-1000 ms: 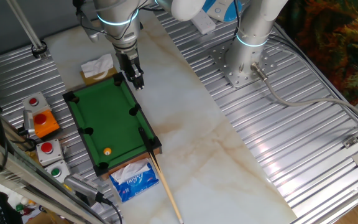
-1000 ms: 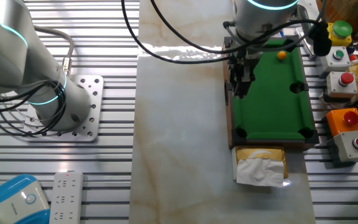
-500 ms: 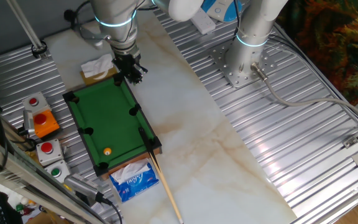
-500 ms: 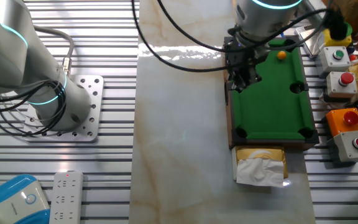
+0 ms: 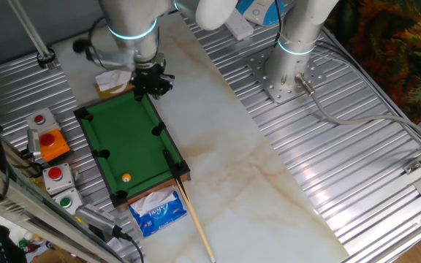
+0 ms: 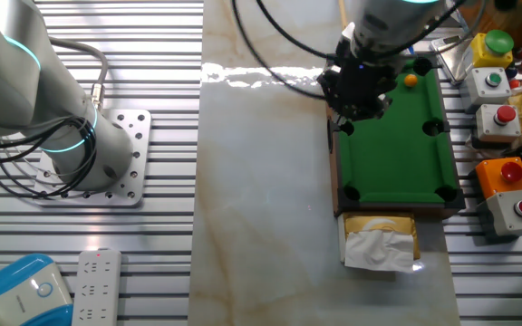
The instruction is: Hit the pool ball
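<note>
The pool ball [image 5: 126, 177] is tiny and orange-yellow. It lies on the felt of the green mini pool table [image 5: 123, 139], near the end by the blue tissue pack. In the other fixed view the ball [image 6: 411, 80] lies near the table's [image 6: 397, 145] far end. My gripper [image 5: 153, 86] hangs over the opposite end's corner, far from the ball; in the other fixed view the gripper [image 6: 350, 119] is over the left rail. It holds nothing I can see, and its fingertips are too dark to tell apart. A wooden cue [image 5: 192, 219] lies over the table's near right corner and sticks out past the near end.
A blue tissue pack [image 5: 156, 211] sits at the table's near end and a tissue box [image 5: 114, 79] at the far end. Red and green push-button boxes [image 5: 50, 146] stand to the left. A second arm's base [image 5: 287, 69] is bolted at the right.
The gripper has turned about its wrist. The ball, cue and pool table have not moved.
</note>
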`<state>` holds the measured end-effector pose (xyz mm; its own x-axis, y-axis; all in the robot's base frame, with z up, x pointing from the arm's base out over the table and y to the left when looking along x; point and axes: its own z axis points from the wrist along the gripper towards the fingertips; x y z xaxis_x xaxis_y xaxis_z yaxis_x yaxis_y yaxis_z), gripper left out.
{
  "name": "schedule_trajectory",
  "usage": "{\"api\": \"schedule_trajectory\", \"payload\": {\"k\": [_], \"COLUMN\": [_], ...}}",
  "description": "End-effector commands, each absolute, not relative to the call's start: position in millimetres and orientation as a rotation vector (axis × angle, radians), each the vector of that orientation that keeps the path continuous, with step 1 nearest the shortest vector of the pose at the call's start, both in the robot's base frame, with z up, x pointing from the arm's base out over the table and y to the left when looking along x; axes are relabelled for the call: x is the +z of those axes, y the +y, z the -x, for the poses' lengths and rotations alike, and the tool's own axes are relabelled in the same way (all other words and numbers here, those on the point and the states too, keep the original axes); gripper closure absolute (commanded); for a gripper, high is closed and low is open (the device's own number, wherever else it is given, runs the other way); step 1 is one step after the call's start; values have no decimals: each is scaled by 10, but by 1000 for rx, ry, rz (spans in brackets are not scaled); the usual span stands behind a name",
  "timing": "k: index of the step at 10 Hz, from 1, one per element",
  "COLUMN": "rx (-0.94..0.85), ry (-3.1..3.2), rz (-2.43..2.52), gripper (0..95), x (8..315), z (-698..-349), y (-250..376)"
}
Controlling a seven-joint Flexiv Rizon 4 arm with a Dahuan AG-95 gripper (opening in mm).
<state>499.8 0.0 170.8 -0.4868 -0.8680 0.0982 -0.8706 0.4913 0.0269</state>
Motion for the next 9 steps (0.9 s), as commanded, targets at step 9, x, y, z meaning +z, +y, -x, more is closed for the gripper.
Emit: {"api": "schedule_trajectory", "payload": {"k": [9], "rx": [-7], "ry": [-2240], "rz": [-2084], "gripper": [950], "x": [1728], "z": [-4999], "y": [5]}}
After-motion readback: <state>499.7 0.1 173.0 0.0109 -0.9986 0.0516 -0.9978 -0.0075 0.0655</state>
